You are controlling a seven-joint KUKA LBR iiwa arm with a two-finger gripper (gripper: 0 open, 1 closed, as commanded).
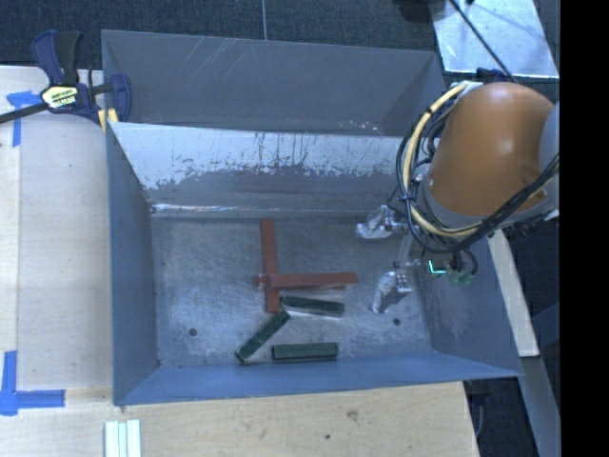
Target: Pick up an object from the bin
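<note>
In scuffed metal bin (190,255), flat bars (269,255).

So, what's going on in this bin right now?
A robot arm reaches into the grey bin from the right. Its gripper hangs open near the right wall, holding nothing. Just left of it, two crossed red-brown bars and three dark green bars lie on the floor, not yet picked.
</note>
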